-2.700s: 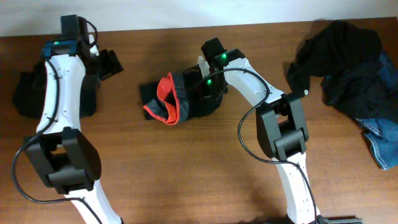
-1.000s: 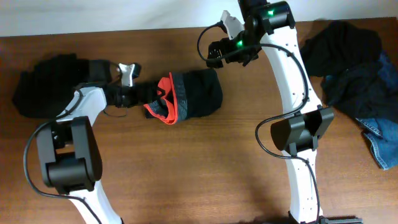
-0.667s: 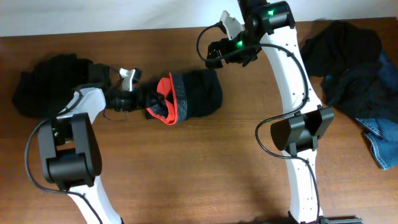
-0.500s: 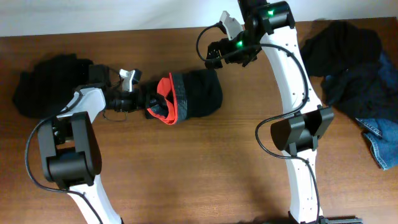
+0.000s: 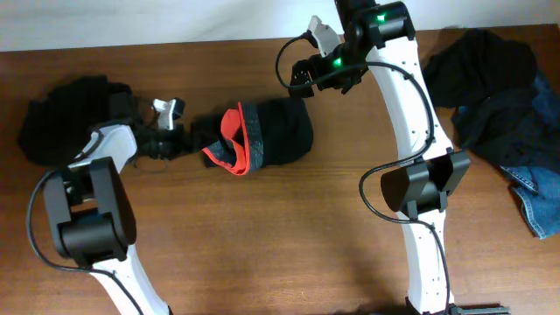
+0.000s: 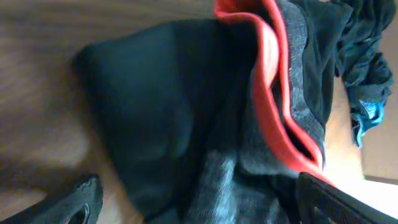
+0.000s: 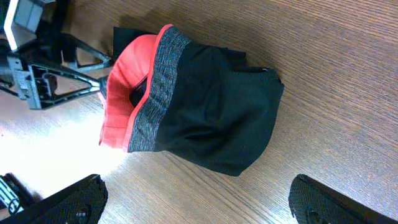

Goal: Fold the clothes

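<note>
The black trousers point(image 5: 271, 136) lie in a folded bundle at mid table, with the grey waistband and red-orange lining point(image 5: 232, 131) turned out on the left side. My left gripper point(image 5: 179, 142) lies low at the bundle's left edge, open. In the left wrist view the trousers point(image 6: 186, 112) fill the frame and dark cloth spans the gap of the left gripper point(image 6: 208, 202). My right gripper point(image 5: 302, 77) hangs open above the bundle's far right corner. In its wrist view the right gripper point(image 7: 202, 202) holds nothing and the trousers point(image 7: 205, 106) lie ahead of it.
A black heap of clothes point(image 5: 57, 127) lies at the far left behind the left arm. A larger pile of dark clothes point(image 5: 481, 83) with blue denim point(image 5: 535, 197) sits at the right edge. Bare wooden table point(image 5: 280, 236) stretches in front.
My left gripper has moved down and toward the bundle, staying open. The right arm has risen and opened its gripper.
</note>
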Controlling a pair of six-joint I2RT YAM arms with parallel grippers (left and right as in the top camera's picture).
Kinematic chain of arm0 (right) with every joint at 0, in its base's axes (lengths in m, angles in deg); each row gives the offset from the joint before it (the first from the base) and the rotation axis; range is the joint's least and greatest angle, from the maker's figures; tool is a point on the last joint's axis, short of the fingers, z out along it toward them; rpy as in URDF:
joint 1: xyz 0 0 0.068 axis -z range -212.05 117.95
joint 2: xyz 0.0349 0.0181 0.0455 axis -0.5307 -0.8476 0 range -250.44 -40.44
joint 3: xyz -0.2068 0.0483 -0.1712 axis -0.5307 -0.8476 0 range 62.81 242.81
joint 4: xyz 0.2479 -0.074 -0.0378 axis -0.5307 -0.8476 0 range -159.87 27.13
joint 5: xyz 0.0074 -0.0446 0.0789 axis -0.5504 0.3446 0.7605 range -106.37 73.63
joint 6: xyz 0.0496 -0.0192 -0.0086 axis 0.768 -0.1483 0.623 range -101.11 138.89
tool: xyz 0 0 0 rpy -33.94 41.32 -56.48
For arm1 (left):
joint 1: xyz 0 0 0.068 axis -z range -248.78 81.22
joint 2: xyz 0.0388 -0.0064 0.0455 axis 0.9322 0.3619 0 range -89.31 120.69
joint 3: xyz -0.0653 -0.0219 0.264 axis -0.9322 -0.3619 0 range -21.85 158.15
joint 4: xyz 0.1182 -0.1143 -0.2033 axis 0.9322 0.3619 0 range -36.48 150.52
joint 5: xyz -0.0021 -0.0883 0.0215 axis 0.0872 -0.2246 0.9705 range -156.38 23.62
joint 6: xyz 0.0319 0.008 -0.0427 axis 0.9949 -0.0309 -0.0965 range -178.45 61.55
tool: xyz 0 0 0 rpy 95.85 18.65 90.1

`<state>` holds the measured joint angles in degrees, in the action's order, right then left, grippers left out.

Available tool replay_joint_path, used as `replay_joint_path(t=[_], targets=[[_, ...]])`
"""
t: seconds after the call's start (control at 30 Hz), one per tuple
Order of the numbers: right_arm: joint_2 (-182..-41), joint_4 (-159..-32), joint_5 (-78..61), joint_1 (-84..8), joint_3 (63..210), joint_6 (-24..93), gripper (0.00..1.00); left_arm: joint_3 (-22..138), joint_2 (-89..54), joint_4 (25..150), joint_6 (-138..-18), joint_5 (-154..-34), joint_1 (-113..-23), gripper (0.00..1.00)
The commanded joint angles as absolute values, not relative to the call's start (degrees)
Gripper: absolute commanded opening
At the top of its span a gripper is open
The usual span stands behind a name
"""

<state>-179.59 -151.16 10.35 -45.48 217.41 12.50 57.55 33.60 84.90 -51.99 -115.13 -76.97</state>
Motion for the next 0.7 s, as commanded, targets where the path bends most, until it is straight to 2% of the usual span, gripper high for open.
replay_joint_path(t=[0.0, 0.2, 0.37, 0.53, 0.67], targets=[[-178.30, -151.42, 11.29, -45.46, 218.51, 11.80, 0.99, 56.87, 36.18, 83.93, -53.23, -108.55, -72.92, 0.99], [-178.32, -151.42, 11.29, -45.46, 218.51, 11.80, 0.99, 56.87, 36.38, 80.79, -56.36, -108.51, -67.35, 0.99], [-178.30, -152.25, 11.29, -45.48, 218.51, 10.25, 0.99, 56.87, 36.38, 77.81, -59.75, -108.66, -66.30, 0.99], [-178.30, -152.25, 11.27, -45.46, 218.51, 10.07, 0.99, 56.89, 36.38, 71.80, -60.66, -125.67, -66.98, 0.99], [-178.30, -152.23, 11.29, -45.48, 218.51, 10.07, 0.99, 56.89, 36.38, 72.61, -61.67, -124.88, -67.17, 0.99]])
